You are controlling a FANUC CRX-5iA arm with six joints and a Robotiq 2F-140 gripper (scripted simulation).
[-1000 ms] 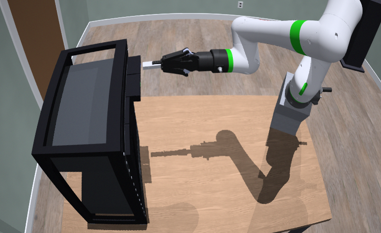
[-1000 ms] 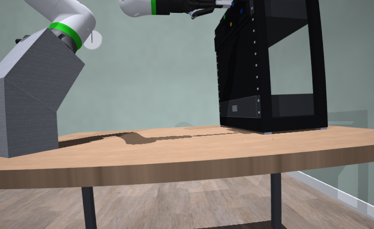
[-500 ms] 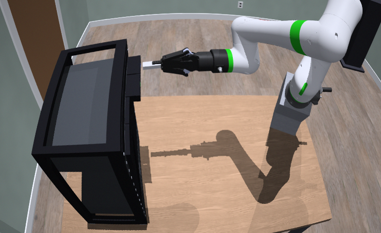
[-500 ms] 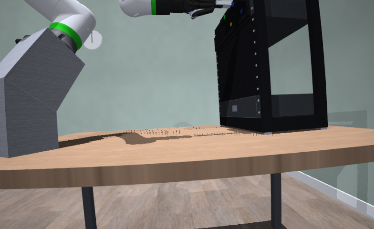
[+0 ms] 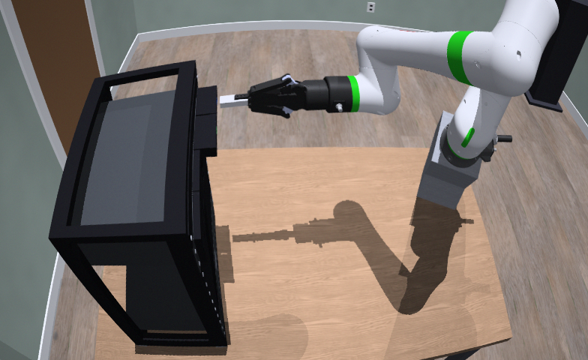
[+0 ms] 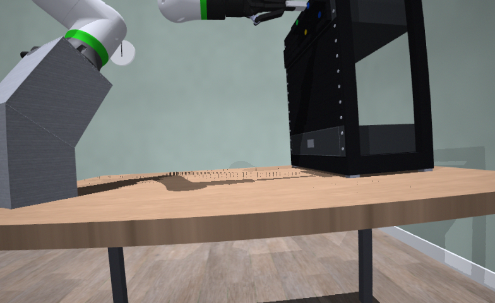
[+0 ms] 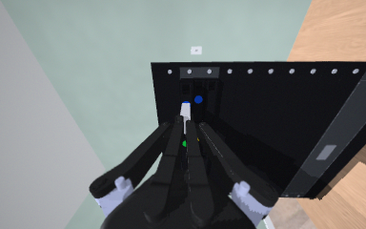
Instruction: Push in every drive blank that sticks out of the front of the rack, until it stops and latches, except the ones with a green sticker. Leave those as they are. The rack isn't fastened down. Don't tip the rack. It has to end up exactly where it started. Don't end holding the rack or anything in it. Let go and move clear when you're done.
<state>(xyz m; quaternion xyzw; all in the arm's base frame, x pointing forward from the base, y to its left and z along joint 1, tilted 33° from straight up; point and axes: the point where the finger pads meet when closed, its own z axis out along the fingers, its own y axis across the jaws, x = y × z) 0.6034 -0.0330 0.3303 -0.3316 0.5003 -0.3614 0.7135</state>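
Note:
The black rack (image 5: pixel 184 133) (image 6: pixel 420 93) (image 7: pixel 266 119) stands upright on the wooden table (image 5: pixel 333 267) (image 6: pixel 242 221). Drive blanks (image 5: pixel 207 106) stick out of its front at the top. Their faces carry round stickers: two blue ones (image 6: pixel 319 14) (image 7: pixel 198 99), a green one (image 6: pixel 297 22) (image 7: pixel 184 143) and a yellow one (image 6: pixel 305 32). My gripper (image 5: pixel 226 100) (image 6: pixel 298 4) (image 7: pixel 186 109) is shut on a thin white object. It points level at the rack front. The object's white tip is at the face of a blue-stickered blank; the tip hides part of that sticker.
The arm's grey pedestal (image 5: pixel 442 178) (image 6: pixel 28 131) stands at the table's far side from the rack. A grey panel (image 6: pixel 317 141) (image 7: pixel 326 153) closes the rack's lowest front slot. The rack stands near the table's edge.

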